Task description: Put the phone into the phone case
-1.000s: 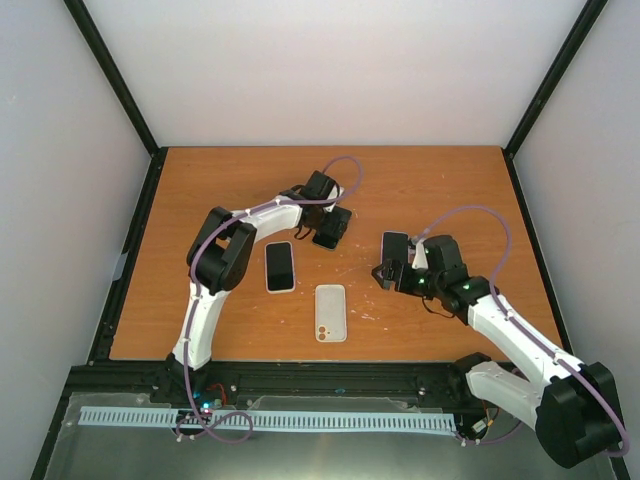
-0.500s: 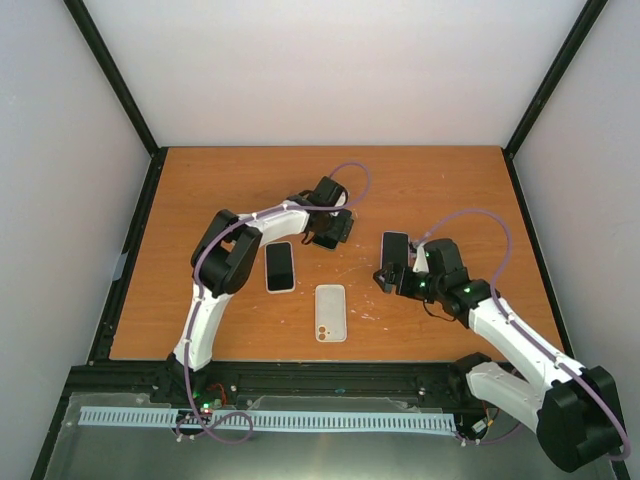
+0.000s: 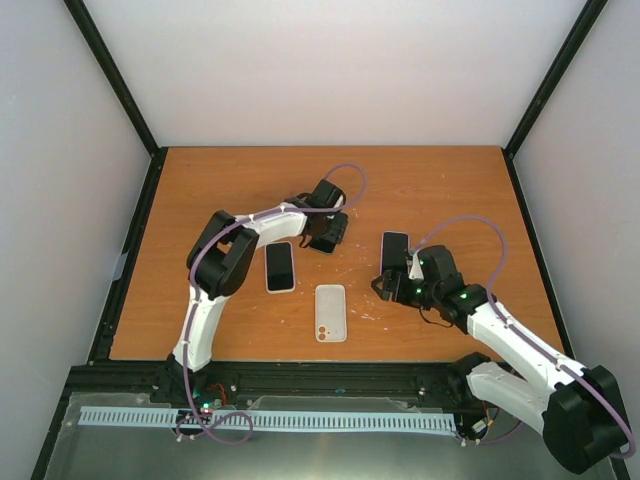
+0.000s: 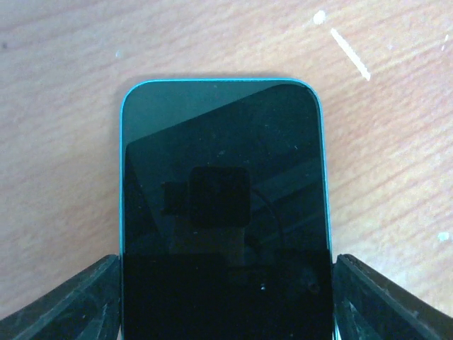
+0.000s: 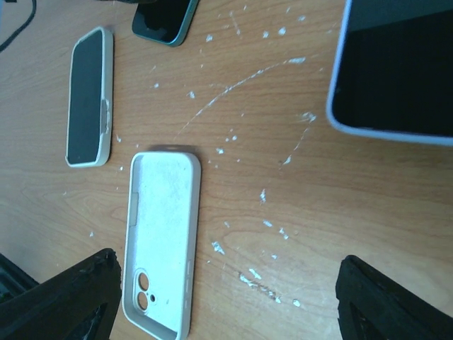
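Observation:
A dark phone with a teal edge lies on the wooden table at the back centre. My left gripper is shut on its two long sides. An empty white phone case lies open side up near the front centre and also shows in the right wrist view. My right gripper is open and empty. It hovers over bare table just right of the case.
A phone in a white case lies left of the empty case. A dark phone with a pale lavender edge lies just behind my right gripper. White scuff marks cover the wooden table, which has black rails along its edges.
My right gripper has shifted slightly toward the near edge and the empty case. My left gripper has turned a little, with the teal phone between its fingers.

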`<state>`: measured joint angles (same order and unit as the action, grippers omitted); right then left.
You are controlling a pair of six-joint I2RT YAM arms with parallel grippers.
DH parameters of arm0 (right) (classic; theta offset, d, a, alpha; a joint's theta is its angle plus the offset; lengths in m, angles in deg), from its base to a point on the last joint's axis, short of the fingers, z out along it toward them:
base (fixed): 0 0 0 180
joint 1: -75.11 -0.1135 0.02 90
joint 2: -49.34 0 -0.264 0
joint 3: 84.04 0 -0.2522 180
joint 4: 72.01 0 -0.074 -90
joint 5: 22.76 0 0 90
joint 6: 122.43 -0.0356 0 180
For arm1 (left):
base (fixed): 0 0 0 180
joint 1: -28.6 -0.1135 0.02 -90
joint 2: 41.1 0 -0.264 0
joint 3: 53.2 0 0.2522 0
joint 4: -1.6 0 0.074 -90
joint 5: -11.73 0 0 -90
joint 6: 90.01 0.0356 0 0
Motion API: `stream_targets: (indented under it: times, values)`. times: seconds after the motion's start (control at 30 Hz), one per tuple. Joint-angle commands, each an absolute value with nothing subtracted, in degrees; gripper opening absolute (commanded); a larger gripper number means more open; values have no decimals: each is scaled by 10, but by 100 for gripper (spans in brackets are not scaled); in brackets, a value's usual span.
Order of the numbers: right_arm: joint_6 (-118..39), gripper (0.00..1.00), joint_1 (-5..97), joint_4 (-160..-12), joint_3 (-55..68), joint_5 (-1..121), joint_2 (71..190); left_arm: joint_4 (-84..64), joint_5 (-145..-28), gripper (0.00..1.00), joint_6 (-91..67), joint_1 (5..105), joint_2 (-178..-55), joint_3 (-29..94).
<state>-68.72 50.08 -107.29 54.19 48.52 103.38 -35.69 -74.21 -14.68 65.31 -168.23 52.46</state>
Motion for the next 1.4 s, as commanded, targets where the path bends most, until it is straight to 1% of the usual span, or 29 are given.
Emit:
stream_targets:
  times: [0.0, 0.2, 0.3, 0.43, 0.6, 0.73, 0.8, 0.97, 1.13, 1.23, 1.27, 1.37]
  values:
    - [-719, 81, 463, -1060, 542, 504, 1050, -419, -736, 73, -186, 655, -1650, 487]
    - [-750, 80, 404, -1033, 546, 532, 1078, -434, -746, 72, -218, 649, -1599, 469]
    - [-767, 77, 368, -1013, 546, 546, 1102, -450, -749, 70, -234, 649, -1570, 460]
    - [-786, 68, 321, -982, 536, 560, 1153, -454, -771, 69, -256, 648, -1523, 426]
    - [-791, 57, 272, -973, 484, 591, 1245, -448, -790, 68, -275, 643, -1464, 385]
    - [-801, 41, 248, -975, 448, 617, 1311, -443, -798, 68, -278, 636, -1422, 363]
    - [-810, 34, 239, -973, 443, 640, 1324, -439, -802, 68, -276, 631, -1408, 350]
    - [-813, 27, 236, -974, 434, 668, 1360, -425, -819, 73, -284, 612, -1390, 315]
    - [-811, 20, 237, -1017, 413, 716, 1380, -380, -890, 74, -300, 573, -1360, 269]
    - [-817, 19, 237, -1046, 411, 748, 1359, -367, -906, 77, -310, 561, -1344, 249]
    - [-817, 21, 237, -1056, 407, 750, 1350, -362, -914, 78, -314, 556, -1336, 241]
    - [-827, 34, 237, -1076, 387, 749, 1321, -334, -946, 82, -332, 530, -1295, 205]
